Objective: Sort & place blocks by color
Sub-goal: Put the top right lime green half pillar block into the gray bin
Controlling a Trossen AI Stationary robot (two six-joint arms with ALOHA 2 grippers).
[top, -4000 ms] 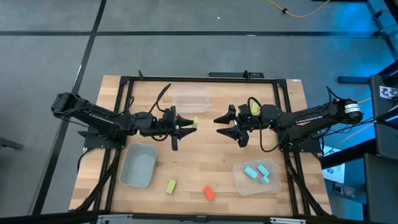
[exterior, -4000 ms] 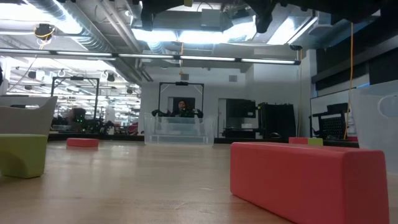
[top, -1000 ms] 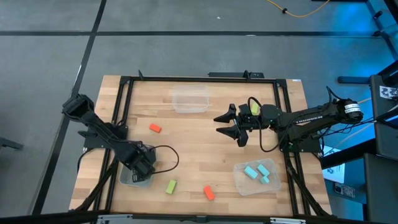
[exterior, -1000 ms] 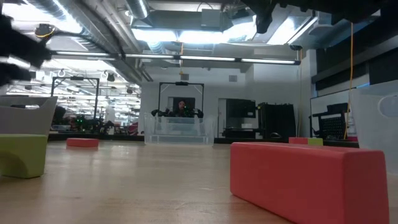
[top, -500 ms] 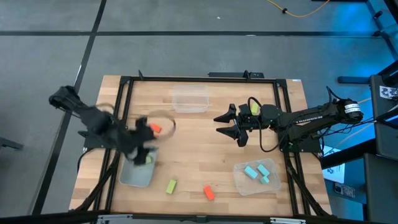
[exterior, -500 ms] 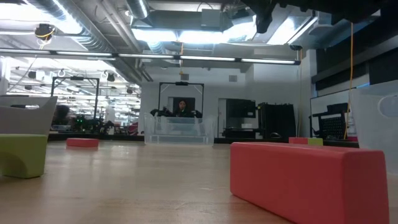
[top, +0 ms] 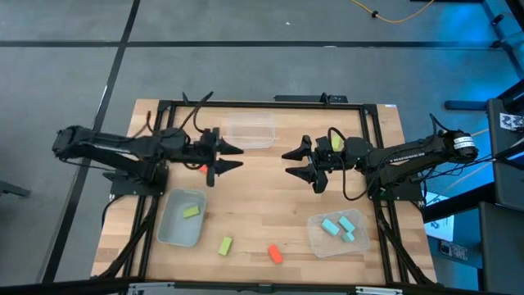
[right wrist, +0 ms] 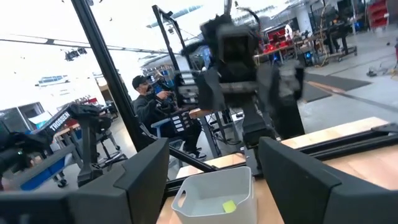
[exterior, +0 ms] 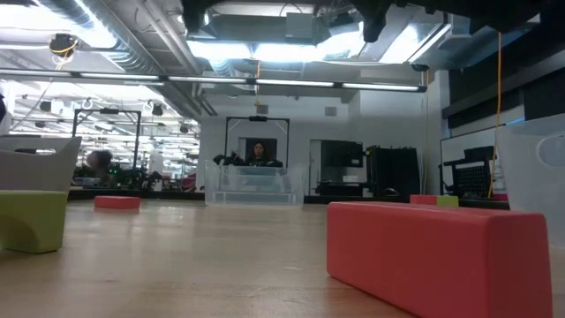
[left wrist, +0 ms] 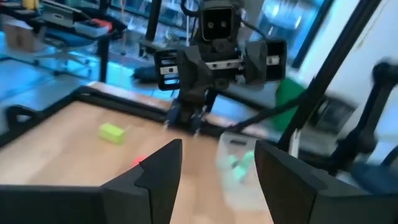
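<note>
high view: left gripper (top: 231, 156) raised over the wooden table (top: 270, 197), fingers spread, nothing between them. right gripper (top: 293, 162) opposite it, likewise spread and empty. grey plastic bin (top: 182, 218) holds one yellow-green rectangular block (top: 191, 212); clear plastic bin on the right (top: 337, 233) holds the light blue blocks (top: 340, 228); clear empty bin at the far edge (top: 250, 132). loose on the table: an orange-red block (top: 202, 168) beneath the left arm, a second yellow-green block (top: 224, 245), a second orange-red block (top: 275, 254) just beside it.

low view: second orange-red block (exterior: 437, 258) close to the lens, flat on its long face.

left wrist view: own fingers (left wrist: 158, 175) parted; right arm faces it.

right wrist view: own fingers (right wrist: 144, 171) parted; grey bin beyond.

handling: blocks look small, rigid, light; likely best pinched across the short sides, centred.
</note>
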